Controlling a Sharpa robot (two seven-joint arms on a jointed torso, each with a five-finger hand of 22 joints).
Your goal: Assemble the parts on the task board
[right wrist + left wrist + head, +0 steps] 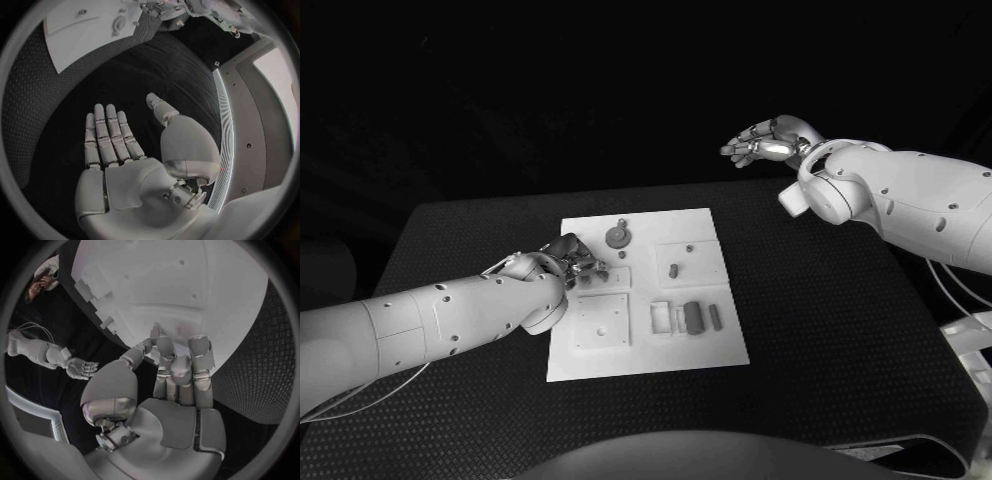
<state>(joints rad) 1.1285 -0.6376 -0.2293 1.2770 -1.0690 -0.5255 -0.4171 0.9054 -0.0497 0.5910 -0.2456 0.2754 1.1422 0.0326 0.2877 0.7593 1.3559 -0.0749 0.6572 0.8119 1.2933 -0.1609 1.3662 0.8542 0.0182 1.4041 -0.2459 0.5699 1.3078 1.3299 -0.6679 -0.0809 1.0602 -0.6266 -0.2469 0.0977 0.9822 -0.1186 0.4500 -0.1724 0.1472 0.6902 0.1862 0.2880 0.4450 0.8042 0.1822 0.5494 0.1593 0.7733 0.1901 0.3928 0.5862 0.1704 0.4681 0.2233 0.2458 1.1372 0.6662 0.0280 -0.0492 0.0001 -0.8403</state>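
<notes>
Left hand (567,258): over the board's left side, fingers extended onto the white board (711,340); whether it holds anything, we cannot tell. Beyond its fingertips: round part (617,236); beside it, small grey parts (692,318) in their recesses. We judge them light, rigid, slippery; pinch their long sides. Right hand (764,143): empty, fingers apart, well off the surface (834,300).

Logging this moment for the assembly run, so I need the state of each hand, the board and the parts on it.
left hand: over the task board's left edge, fingers reaching down at it; whether it holds anything cannot be told.
right hand: raised beyond the table's far edge, holds nothing, fingers apart.
task board: flat on the table.
round part: lying on the board's far end.
three bar parts: side by side near the board's right edge.
</notes>
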